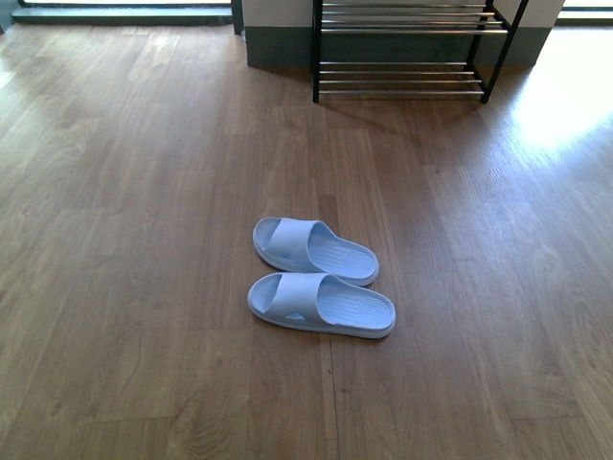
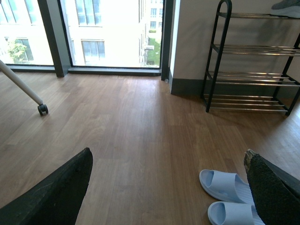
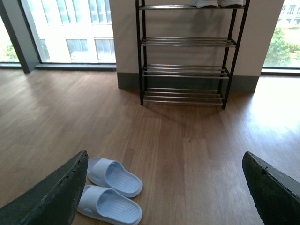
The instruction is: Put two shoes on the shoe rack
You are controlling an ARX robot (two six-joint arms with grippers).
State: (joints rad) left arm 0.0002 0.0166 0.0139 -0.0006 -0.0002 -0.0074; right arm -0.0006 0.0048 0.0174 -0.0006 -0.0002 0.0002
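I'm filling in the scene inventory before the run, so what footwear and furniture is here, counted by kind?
Light blue slippers on the floor: 2, the far slipper and the near slipper
Shoe rack: 1
Pale shoes on its top tier, mostly cut off by the picture's edge: 2, it seems
Total: 5

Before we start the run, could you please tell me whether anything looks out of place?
Only the pair: the far slipper and near slipper lie side by side on the floor, well short of the rack. Nothing looks damaged or spilled; the rack stands straight.
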